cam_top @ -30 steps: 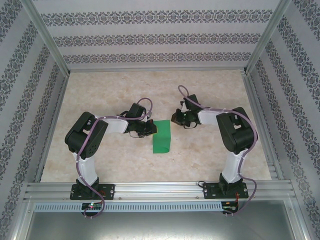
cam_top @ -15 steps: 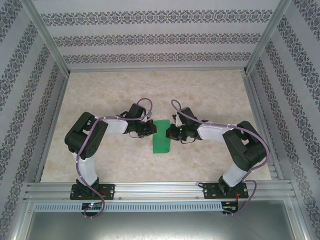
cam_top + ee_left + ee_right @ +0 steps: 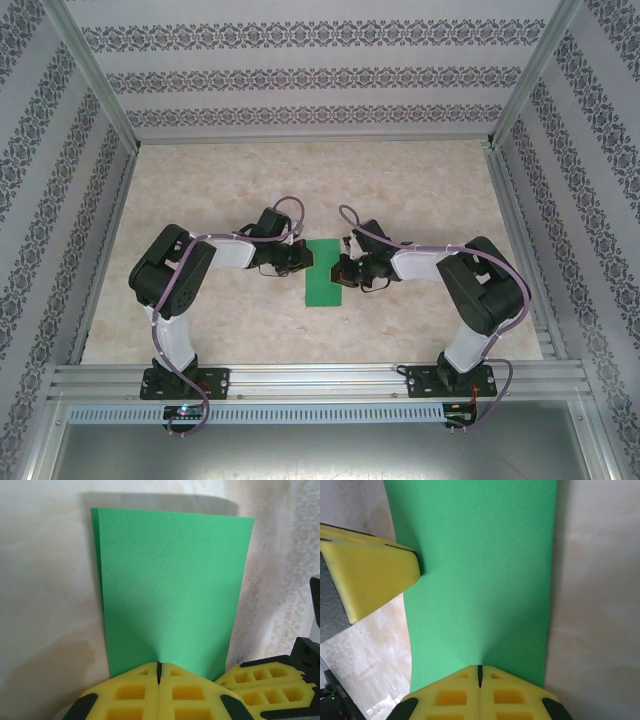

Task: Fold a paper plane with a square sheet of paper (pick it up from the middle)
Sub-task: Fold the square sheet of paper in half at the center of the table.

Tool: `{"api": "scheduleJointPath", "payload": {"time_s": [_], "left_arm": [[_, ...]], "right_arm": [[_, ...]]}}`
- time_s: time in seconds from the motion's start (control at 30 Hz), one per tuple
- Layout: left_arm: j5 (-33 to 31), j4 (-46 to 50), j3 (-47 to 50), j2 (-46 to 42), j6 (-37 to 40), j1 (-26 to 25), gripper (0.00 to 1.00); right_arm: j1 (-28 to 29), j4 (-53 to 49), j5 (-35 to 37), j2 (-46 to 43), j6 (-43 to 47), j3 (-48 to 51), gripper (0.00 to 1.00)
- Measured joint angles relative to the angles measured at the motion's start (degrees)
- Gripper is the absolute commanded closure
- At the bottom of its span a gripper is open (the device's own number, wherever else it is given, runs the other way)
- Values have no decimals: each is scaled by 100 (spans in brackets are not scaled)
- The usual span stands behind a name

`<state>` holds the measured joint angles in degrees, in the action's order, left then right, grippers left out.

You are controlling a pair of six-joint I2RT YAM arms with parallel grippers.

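The square sheet of paper [image 3: 323, 272] is bright green and lies on the table folded into a tall doubled rectangle, its two layers showing at one long edge [image 3: 95, 555]. My left gripper [image 3: 303, 262] is shut, its yellow tips [image 3: 159, 664] resting on the paper [image 3: 170, 585] at its left edge. My right gripper [image 3: 340, 270] is shut too, with its tips [image 3: 479, 668] down on the paper [image 3: 480, 570] at the opposite edge. Each wrist view catches the other gripper's yellow fingers [image 3: 265, 680] [image 3: 375, 575]. A paper plane is out of view.
The marble-patterned table top [image 3: 420, 180] is walled by patterned panels and an aluminium frame [image 3: 310, 375] along the near edge. Both arm bases stand on that rail, and both elbows bend outward.
The right arm moved toward the near edge, bringing its shut gripper onto the paper's right edge. The left gripper and the paper stayed where they were.
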<state>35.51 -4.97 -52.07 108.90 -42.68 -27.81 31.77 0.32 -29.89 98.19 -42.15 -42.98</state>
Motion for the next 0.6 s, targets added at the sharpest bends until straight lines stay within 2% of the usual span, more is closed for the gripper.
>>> {"api": "scheduleJointPath", "payload": {"time_s": [0.2,0.37,0.6], "left_arm": [[-2,-4,4,2,-20,0,100],[-4,-4,4,2,-22,0,100],[-2,-7,4,7,-22,0,100]], "right_arm": [[-4,-52,-17,-295,254,326,100],[-52,-560,-96,-586,605,437,100],[39,-1023,-219,-772,726,76,100]]}}
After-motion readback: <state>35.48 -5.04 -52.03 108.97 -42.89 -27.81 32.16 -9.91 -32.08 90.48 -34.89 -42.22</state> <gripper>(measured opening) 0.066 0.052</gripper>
